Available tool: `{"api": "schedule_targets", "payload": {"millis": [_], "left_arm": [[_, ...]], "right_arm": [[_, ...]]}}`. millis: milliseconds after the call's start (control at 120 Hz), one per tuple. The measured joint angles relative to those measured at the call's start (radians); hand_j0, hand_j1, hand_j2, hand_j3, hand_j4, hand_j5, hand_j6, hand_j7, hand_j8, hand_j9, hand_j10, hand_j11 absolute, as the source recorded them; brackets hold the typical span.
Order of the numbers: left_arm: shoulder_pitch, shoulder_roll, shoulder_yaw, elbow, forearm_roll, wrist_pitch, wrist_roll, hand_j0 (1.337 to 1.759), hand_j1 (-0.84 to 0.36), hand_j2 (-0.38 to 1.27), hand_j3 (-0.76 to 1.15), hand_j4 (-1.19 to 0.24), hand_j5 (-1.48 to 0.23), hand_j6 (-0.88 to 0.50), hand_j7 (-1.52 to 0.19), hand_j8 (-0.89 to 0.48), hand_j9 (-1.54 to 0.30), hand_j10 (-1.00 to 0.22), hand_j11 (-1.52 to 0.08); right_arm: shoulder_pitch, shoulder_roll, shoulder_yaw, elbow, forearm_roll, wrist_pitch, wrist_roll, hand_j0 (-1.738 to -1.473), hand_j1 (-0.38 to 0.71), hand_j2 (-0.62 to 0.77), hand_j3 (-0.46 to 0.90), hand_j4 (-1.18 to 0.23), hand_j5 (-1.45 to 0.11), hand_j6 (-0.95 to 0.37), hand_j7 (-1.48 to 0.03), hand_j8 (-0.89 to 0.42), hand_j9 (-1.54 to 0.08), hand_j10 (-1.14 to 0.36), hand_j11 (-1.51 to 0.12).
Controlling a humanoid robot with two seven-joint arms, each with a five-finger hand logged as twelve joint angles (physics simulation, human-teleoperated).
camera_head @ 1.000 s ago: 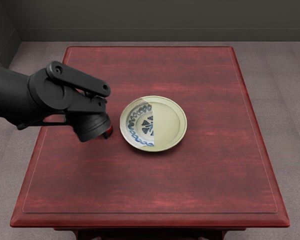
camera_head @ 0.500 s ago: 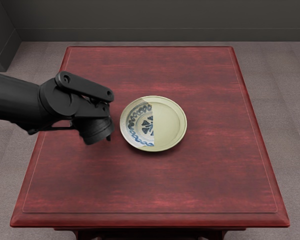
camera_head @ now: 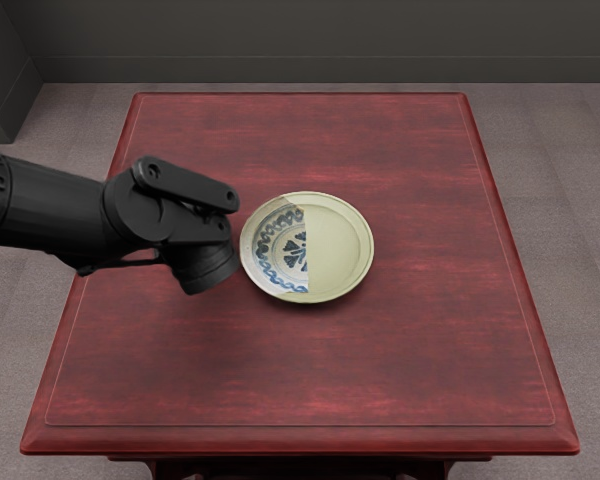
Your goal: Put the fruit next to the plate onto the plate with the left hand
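My left hand (camera_head: 202, 250) reaches in from the left edge and hovers low over the table, just left of the plate (camera_head: 342, 246). The plate is cream-coloured, with a blue pattern on its left half, and nothing lies on it. No fruit shows in the head view. The spot beside the plate's left rim is covered by the black hand and wrist. From this angle I see only the back of the hand, which almost touches the plate's left rim.
The dark red wooden table (camera_head: 380, 350) has a raised border along its edges. Grey floor surrounds it.
The left hand has moved right towards the plate. A small red piece of fruit showed under the hand's right edge a second ago; the hand now covers it.
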Motion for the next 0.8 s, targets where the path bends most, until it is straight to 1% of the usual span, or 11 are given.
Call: {"api": "schedule_targets", "payload": {"millis": [100, 142, 242, 300, 417, 483, 600, 642, 700, 750, 800], "left_arm": [[0.014, 0.000, 0.000, 0.011, 0.004, 0.000, -0.001, 1.652, -0.20, 0.12, 0.00, -0.54, -0.73, -0.54, -0.73, -0.54, -0.74, -0.54, -0.74], [0.023, 0.000, 0.001, 0.017, 0.008, -0.001, -0.001, 1.652, -0.20, 0.14, 0.00, -0.56, -0.73, -0.56, -0.73, -0.56, -0.76, -0.54, -0.76], [0.026, 0.000, 0.007, 0.026, 0.003, 0.000, -0.001, 1.652, -0.22, 0.16, 0.00, -0.60, -0.80, -0.59, -0.80, -0.49, -0.82, -0.58, -0.82], [0.025, 0.000, 0.009, 0.027, 0.001, 0.000, -0.001, 1.651, -0.23, 0.19, 0.00, -0.64, -0.86, -0.57, -0.86, -0.45, -0.87, -0.56, -0.87], [0.012, 0.000, 0.010, 0.024, -0.004, -0.001, -0.001, 1.651, -0.31, 0.40, 0.00, -0.72, -1.00, -0.52, -0.99, -0.40, -0.99, -0.54, -1.00], [0.000, 0.000, 0.010, 0.020, -0.007, -0.002, -0.002, 1.650, -0.31, 0.42, 0.00, -0.74, -1.07, -0.49, -1.05, -0.37, -1.05, -0.52, -1.05], [-0.041, 0.000, 0.010, -0.004, -0.018, -0.003, -0.003, 1.651, -0.32, 0.45, 0.00, -0.77, -1.15, -0.46, -1.11, -0.35, -1.10, -0.51, -1.11], [-0.050, 0.000, 0.011, -0.015, -0.023, -0.004, -0.003, 1.651, -0.34, 0.53, 0.00, -0.78, -1.17, -0.46, -1.13, -0.35, -1.12, -0.52, -1.12], [-0.101, 0.000, 0.013, -0.038, -0.041, -0.004, -0.003, 1.651, -0.34, 0.57, 0.00, -0.78, -1.20, -0.46, -1.15, -0.35, -1.13, -0.52, -1.13], [-0.142, 0.000, 0.017, -0.061, -0.060, -0.004, -0.002, 1.651, -0.30, 0.49, 0.00, -0.79, -1.20, -0.47, -1.16, -0.36, -1.14, -0.54, -1.14], [-0.173, 0.000, 0.020, -0.082, -0.084, -0.003, -0.002, 1.652, -0.30, 0.55, 0.00, -0.80, -1.21, -0.49, -1.16, -0.38, -1.14, -0.56, -1.14]], "right_arm": [[0.000, 0.000, 0.000, 0.000, 0.000, 0.000, 0.000, -1.658, -0.30, -0.01, 0.00, -0.04, -0.05, -0.04, -0.05, -0.04, -0.05, -0.04, -0.05], [0.000, 0.000, 0.000, 0.000, 0.000, 0.000, 0.000, -1.658, -0.30, -0.01, 0.00, -0.04, -0.05, -0.04, -0.05, -0.04, -0.05, -0.04, -0.05], [0.000, 0.000, 0.000, 0.000, 0.000, 0.000, -0.001, -1.658, -0.30, -0.01, 0.00, -0.04, -0.05, -0.04, -0.05, -0.04, -0.05, -0.04, -0.05], [0.000, 0.000, 0.000, 0.000, 0.000, 0.000, -0.001, -1.658, -0.30, -0.01, 0.00, -0.04, -0.05, -0.04, -0.05, -0.04, -0.05, -0.04, -0.05], [0.000, 0.000, 0.000, 0.000, 0.000, 0.000, -0.001, -1.658, -0.30, -0.01, 0.00, -0.04, -0.05, -0.04, -0.05, -0.04, -0.05, -0.04, -0.05], [0.000, 0.000, 0.000, 0.000, 0.000, 0.000, -0.001, -1.658, -0.30, -0.01, 0.00, -0.04, -0.05, -0.04, -0.05, -0.04, -0.05, -0.04, -0.05], [0.001, 0.000, 0.000, 0.000, 0.000, 0.000, -0.001, -1.658, -0.30, -0.01, 0.00, -0.04, -0.05, -0.04, -0.05, -0.04, -0.05, -0.04, -0.05], [0.000, 0.000, 0.000, 0.000, 0.000, 0.000, -0.001, -1.658, -0.30, -0.01, 0.00, -0.04, -0.05, -0.04, -0.05, -0.04, -0.05, -0.04, -0.05], [0.000, 0.000, -0.001, 0.000, 0.000, 0.000, -0.001, -1.658, -0.30, -0.01, 0.00, -0.04, -0.05, -0.04, -0.05, -0.04, -0.05, -0.04, -0.05], [0.000, 0.000, -0.001, 0.000, 0.000, 0.000, -0.001, -1.658, -0.30, -0.01, 0.00, -0.04, -0.05, -0.04, -0.05, -0.04, -0.05, -0.04, -0.05], [0.000, 0.000, 0.000, 0.000, 0.000, 0.000, -0.001, -1.658, -0.30, -0.01, 0.00, -0.04, -0.05, -0.04, -0.05, -0.04, -0.05, -0.04, -0.05]]}}
